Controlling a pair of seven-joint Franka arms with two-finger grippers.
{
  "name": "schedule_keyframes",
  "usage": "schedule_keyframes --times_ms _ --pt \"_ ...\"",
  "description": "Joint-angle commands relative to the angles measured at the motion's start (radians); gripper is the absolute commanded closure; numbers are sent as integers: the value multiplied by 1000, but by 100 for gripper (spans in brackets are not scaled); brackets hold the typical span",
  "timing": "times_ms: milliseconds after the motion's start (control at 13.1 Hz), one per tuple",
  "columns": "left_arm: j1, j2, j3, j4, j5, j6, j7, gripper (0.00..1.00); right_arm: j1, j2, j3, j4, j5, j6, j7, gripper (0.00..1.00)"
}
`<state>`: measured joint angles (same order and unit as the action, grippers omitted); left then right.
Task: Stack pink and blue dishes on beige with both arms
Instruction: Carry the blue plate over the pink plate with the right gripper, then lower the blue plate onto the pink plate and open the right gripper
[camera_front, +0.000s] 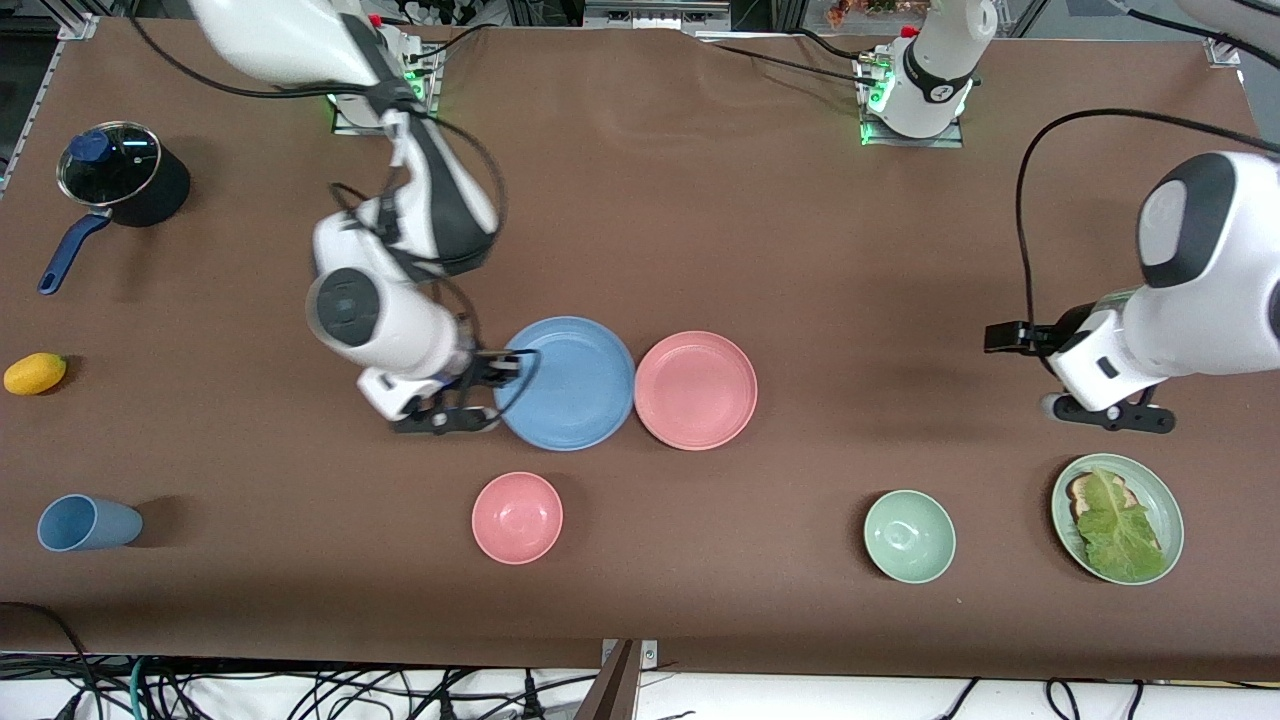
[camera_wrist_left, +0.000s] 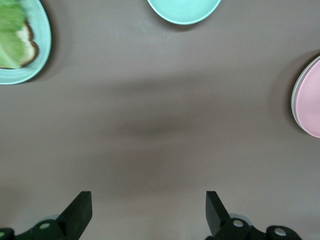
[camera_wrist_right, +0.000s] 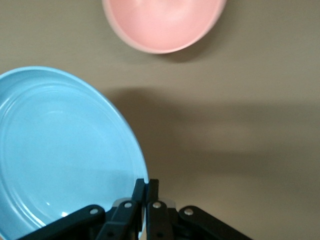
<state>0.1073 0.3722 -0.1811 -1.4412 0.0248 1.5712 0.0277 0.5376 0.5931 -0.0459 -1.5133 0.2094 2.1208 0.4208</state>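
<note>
The blue plate (camera_front: 567, 383) (camera_wrist_right: 65, 150) is held up in the air over mid-table, beside the pink plate (camera_front: 696, 390) in the front view. My right gripper (camera_front: 512, 368) (camera_wrist_right: 147, 186) is shut on the blue plate's rim at the edge toward the right arm's end, and that plate casts a shadow on the table under it. In the left wrist view a pale rim shows under the pink plate's (camera_wrist_left: 309, 97) edge; the beige plate is otherwise hidden. My left gripper (camera_front: 1110, 416) (camera_wrist_left: 148, 210) hangs open and holds nothing, over bare table near the left arm's end.
A small pink bowl (camera_front: 517, 517) (camera_wrist_right: 165, 25) sits nearer the camera than the blue plate. A green bowl (camera_front: 909, 536) (camera_wrist_left: 184, 10) and a green plate with toast and lettuce (camera_front: 1117, 517) (camera_wrist_left: 30, 45) lie below the left gripper. A lidded pot (camera_front: 120, 175), yellow fruit (camera_front: 35, 373) and blue cup (camera_front: 88, 523) are at the right arm's end.
</note>
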Motion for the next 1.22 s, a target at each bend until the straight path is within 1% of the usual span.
schedule_keyframes --times_ms 0,229,381,457,686,914,1143 --pt "6 -53 -5 24 26 -48 1 0 89 63 -11 39 5 83 157 100" --pt "14 -113 12 24 17 -53 4 0 163 108 -12 54 5 152 291 100" --pt "20 -172 17 25 17 -60 4 0 189 145 -12 93 4 162 352 100" --pt "23 -203 31 21 8 -77 1 0 203 158 -12 97 4 166 374 100" --pt "22 -216 31 13 7 -80 -8 0 220 194 -14 110 4 225 418 100" --pt "9 -248 31 21 14 -89 0 0 220 232 -15 157 4 226 418 100" --pt "9 -274 40 22 21 -89 -3 0 220 243 -15 162 4 226 418 100"
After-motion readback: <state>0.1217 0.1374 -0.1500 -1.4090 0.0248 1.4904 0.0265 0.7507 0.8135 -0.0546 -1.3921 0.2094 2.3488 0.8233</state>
